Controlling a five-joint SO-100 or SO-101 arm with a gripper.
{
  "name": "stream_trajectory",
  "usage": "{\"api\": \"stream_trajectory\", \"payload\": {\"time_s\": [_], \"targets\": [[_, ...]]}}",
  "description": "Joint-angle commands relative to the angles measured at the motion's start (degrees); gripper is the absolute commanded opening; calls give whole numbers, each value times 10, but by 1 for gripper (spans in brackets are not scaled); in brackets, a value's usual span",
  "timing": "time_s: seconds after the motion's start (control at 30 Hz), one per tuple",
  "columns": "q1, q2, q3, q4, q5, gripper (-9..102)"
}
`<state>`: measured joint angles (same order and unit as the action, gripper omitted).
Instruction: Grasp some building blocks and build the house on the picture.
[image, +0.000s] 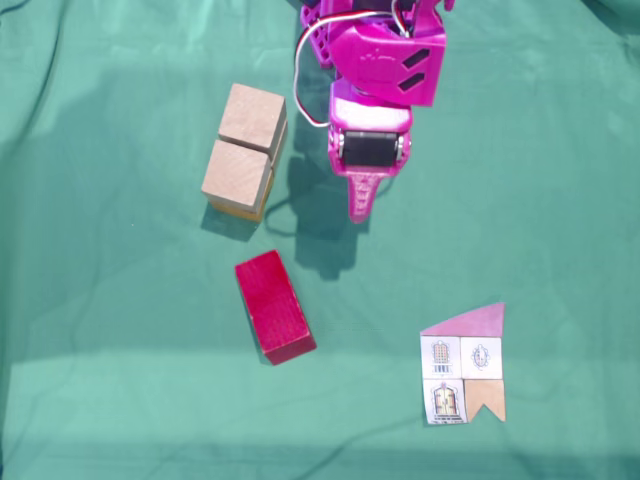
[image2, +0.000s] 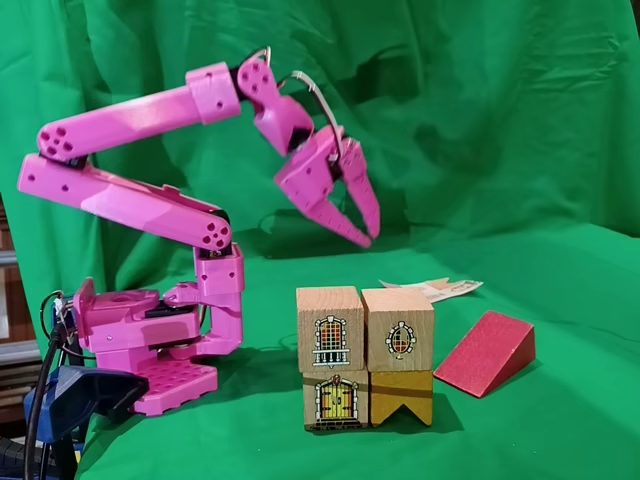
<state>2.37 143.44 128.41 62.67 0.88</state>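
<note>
Above the green cloth's middle, the pink gripper (image2: 368, 238) hangs empty, fingers closed; the red wedge block (image: 274, 306) lies beside the stacked cubes (image2: 366, 356); best grasped across its narrow sides

In a fixed view the arm (image: 375, 60) is cut off by the top edge, so its base is out of frame there. In that same view the lower blocks lie mostly hidden under the two tan top faces (image: 245, 150). In another fixed view the picture card (image2: 445, 289) shows only as a sliver behind the block stack (image2: 366, 355), its drawings unreadable.
</note>
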Motion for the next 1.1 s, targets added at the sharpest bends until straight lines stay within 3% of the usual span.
{"api": "stream_trajectory", "payload": {"time_s": [0.0, 0.33, 0.93, 1.07], "targets": [[-3, -30, -62, -7, 4, 0], [4, -81, -112, 0, 36, 1], [4, -82, -105, -2, 623, 1], [4, -86, -104, -1, 700, 0]]}}
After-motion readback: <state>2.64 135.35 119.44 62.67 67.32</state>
